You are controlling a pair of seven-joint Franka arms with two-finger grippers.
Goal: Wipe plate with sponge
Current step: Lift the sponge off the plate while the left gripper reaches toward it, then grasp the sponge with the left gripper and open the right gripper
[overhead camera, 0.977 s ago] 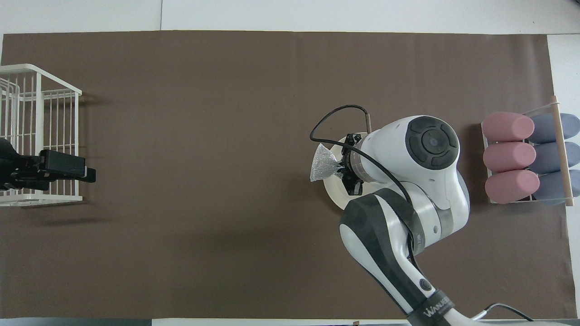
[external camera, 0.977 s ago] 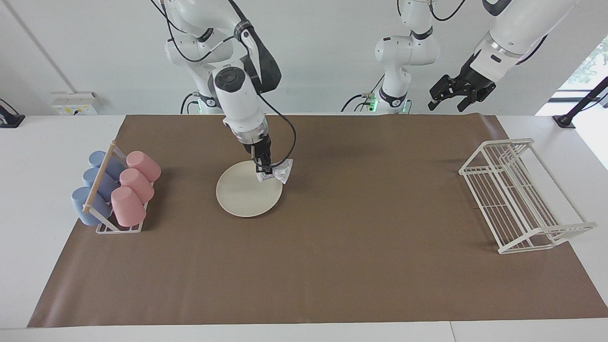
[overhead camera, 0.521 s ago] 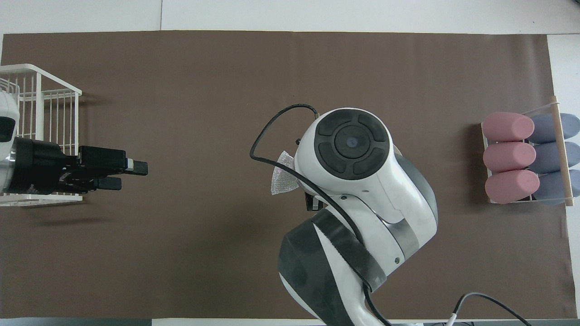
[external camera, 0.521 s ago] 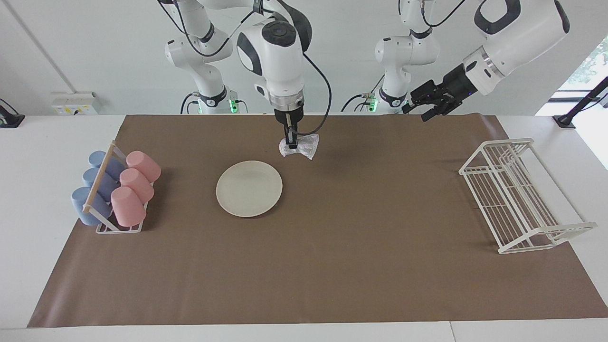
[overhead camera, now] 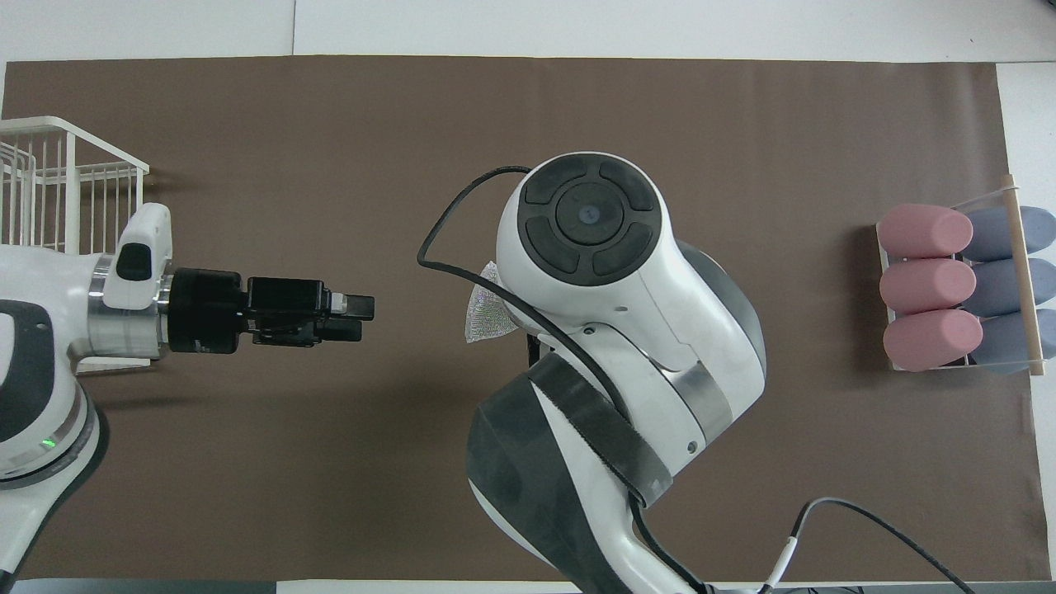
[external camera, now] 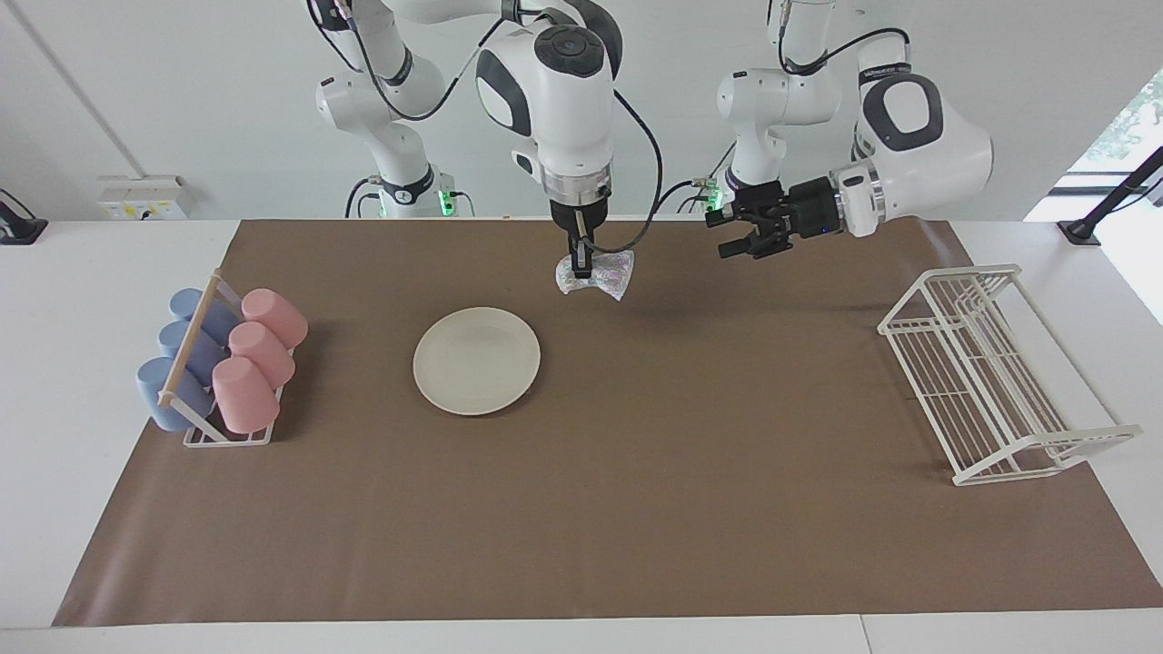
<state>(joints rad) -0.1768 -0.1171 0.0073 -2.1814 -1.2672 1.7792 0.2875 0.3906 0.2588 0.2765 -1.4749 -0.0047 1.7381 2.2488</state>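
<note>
crumpled silvery sponge (external camera: 595, 275), pinched, perhaps folded; cream plate (external camera: 476, 361)

The plate (external camera: 476, 361) lies uncovered on the brown mat (external camera: 636, 509) with open room all around it, the cup rack (external camera: 223, 363) stands well apart toward the right arm's end of the desk, the wire rack (external camera: 995, 372) stands at the left arm's end, and between them the mat is bare.
</note>
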